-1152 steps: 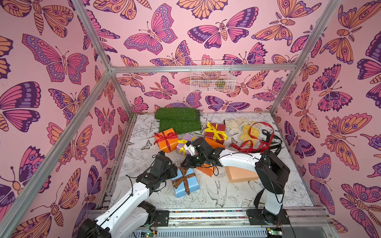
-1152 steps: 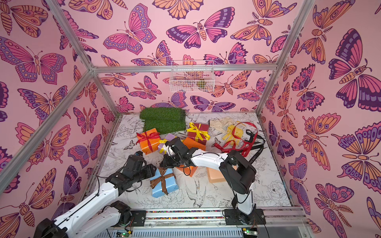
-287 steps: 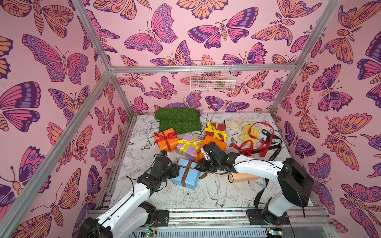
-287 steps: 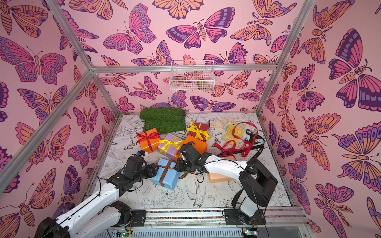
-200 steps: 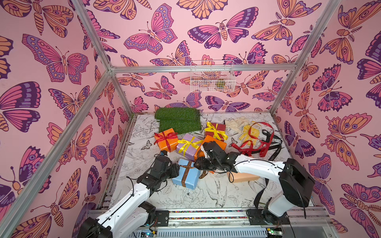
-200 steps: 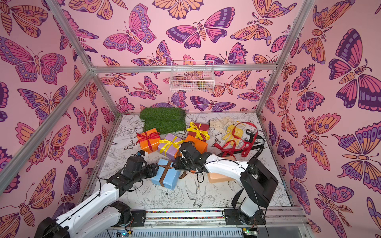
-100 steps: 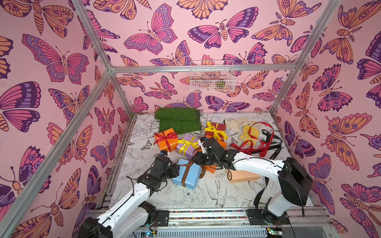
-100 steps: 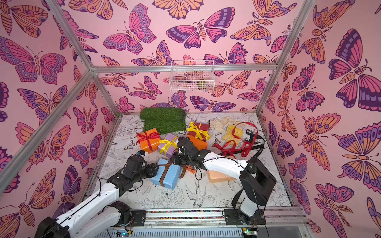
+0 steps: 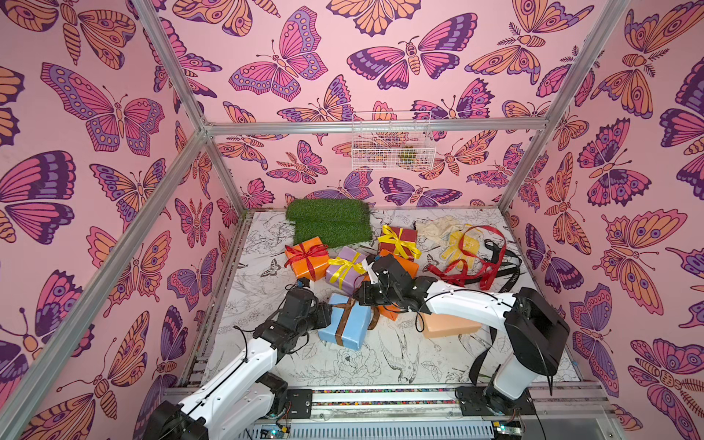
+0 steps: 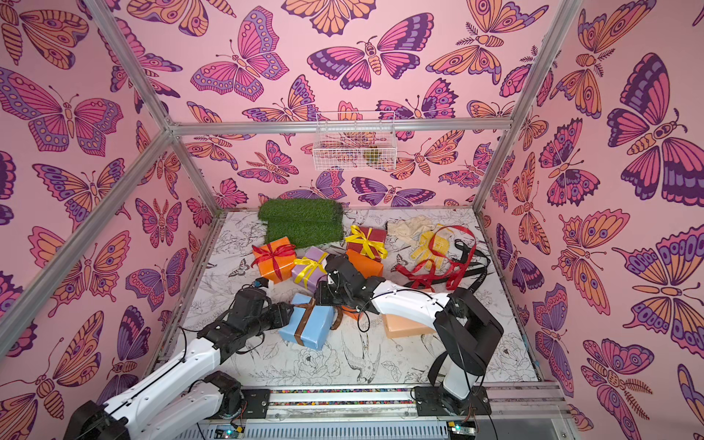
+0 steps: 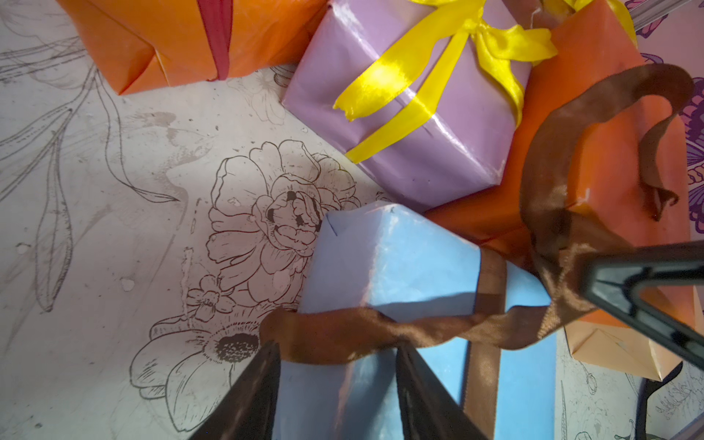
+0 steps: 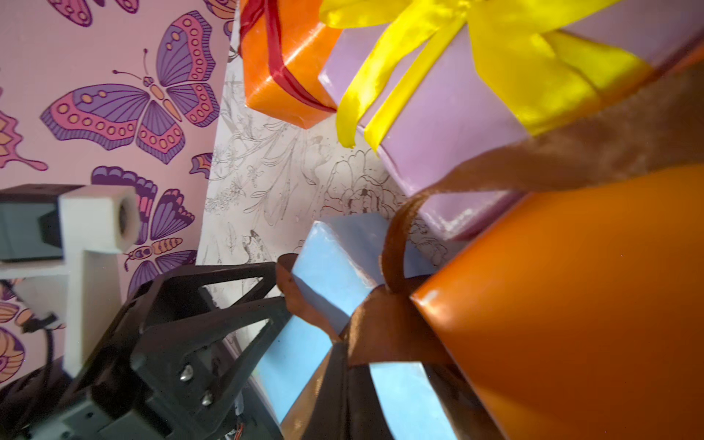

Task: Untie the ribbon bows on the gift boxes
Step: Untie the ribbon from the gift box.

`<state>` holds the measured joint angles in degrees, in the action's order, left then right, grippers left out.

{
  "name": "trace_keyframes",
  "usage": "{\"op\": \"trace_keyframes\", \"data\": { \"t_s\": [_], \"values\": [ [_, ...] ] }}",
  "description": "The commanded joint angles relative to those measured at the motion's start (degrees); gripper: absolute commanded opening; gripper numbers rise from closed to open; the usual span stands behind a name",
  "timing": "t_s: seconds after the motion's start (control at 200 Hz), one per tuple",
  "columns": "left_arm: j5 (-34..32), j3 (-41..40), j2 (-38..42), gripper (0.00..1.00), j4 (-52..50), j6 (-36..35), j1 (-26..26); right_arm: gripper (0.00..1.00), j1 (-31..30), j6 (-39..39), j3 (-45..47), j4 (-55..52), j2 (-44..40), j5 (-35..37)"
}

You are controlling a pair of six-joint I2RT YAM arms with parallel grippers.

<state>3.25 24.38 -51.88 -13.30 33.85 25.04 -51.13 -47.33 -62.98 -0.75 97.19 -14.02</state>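
A pale blue gift box (image 9: pixel 344 324) (image 10: pixel 309 324) with a brown ribbon bow (image 11: pixel 381 331) (image 12: pixel 384 324) lies at the front middle. My left gripper (image 9: pixel 324 314) (image 11: pixel 337 354) is half open over the box's left end. My right gripper (image 9: pixel 370 303) (image 12: pixel 344 352) is shut on the brown bow at the box's right side. Behind stand an orange box (image 9: pixel 306 261) with a red bow, a lilac box (image 9: pixel 344 270) with a yellow bow, and a dark red box (image 9: pixel 398 238) with a yellow bow. A bare orange box (image 9: pixel 402 263) and a bare peach box (image 9: pixel 449 325) lie by my right arm.
Loose red and black ribbons (image 9: pixel 472 263) lie in a heap at the back right, over a yellow glove (image 9: pixel 457 244). A green turf mat (image 9: pixel 329 223) is at the back. A wire basket (image 9: pixel 392 150) hangs on the back wall. Pink butterfly walls close in three sides.
My right gripper has moved slightly right at the blue box's bow and shut on the brown ribbon. The left gripper has stayed half open over the box.
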Motion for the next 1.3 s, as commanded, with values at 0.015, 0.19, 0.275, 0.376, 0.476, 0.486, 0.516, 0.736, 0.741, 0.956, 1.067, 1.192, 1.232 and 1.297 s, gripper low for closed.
{"op": "trace_keyframes", "data": {
  "t_s": [0.015,0.19,0.275,0.376,0.476,0.486,0.516,0.736,0.741,0.956,1.067,1.192,1.232,1.297],
  "values": [
    [0.27,-1.02,0.19,0.52,0.60,-0.89,-0.43,0.00,1.02,2.05,-2.91,4.55,-1.11,-4.75],
    [0.58,-1.11,0.86,0.52,0.56,-0.85,-0.43,0.00,2.62,5.64,-8.83,3.45,-1.97,-7.81],
    [0.79,-1.05,0.73,0.52,0.59,-0.75,-0.43,0.00,2.62,8.92,-12.63,0.41,-1.91,-8.51],
    [0.62,-1.05,0.64,0.52,0.56,-0.75,-0.43,0.00,2.62,10.95,-14.97,0.22,-2.24,-9.35],
    [0.53,-1.05,0.72,0.52,0.56,-0.79,-0.43,0.00,2.68,11.69,-15.84,0.45,-2.24,-7.09],
    [0.53,-1.06,0.72,0.52,0.58,-0.75,-0.41,0.00,2.70,11.72,-15.98,0.22,-2.13,-6.72],
    [0.53,-1.03,0.79,0.52,0.58,-0.79,-0.43,0.00,2.91,12.02,-16.49,-0.49,-1.52,-5.94],
    [0.89,-0.98,1.25,0.52,0.62,-0.63,-0.42,0.55,4.23,15.87,-26.57,-21.13,5.83,-2.72],
    [0.89,-0.99,1.25,0.52,0.63,-0.67,-0.43,0.55,4.22,16.04,-26.66,-21.70,5.78,-2.57],
    [2.94,-0.91,1.25,0.52,1.52,-1.28,-0.43,0.57,4.12,19.47,-21.27,-34.13,-1.23,1.57],
    [5.04,-1.68,0.84,0.52,4.16,-1.59,-0.42,0.56,4.11,15.42,-13.04,-31.23,-6.61,-2.95],
    [6.15,-1.79,-1.25,0.53,6.34,-2.10,-0.43,0.50,4.11,6.70,-1.96,-19.40,-10.24,-9.08],
    [6.61,-1.43,-2.25,0.53,6.44,-2.36,-0.42,0.48,3.82,3.65,1.02,-15.03,-10.43,-10.39],
    [7.24,-0.89,-3.93,0.53,6.53,-2.75,-0.34,0.47,2.58,0.21,3.94,-10.15,-10.19,-10.70]
  ]
}}
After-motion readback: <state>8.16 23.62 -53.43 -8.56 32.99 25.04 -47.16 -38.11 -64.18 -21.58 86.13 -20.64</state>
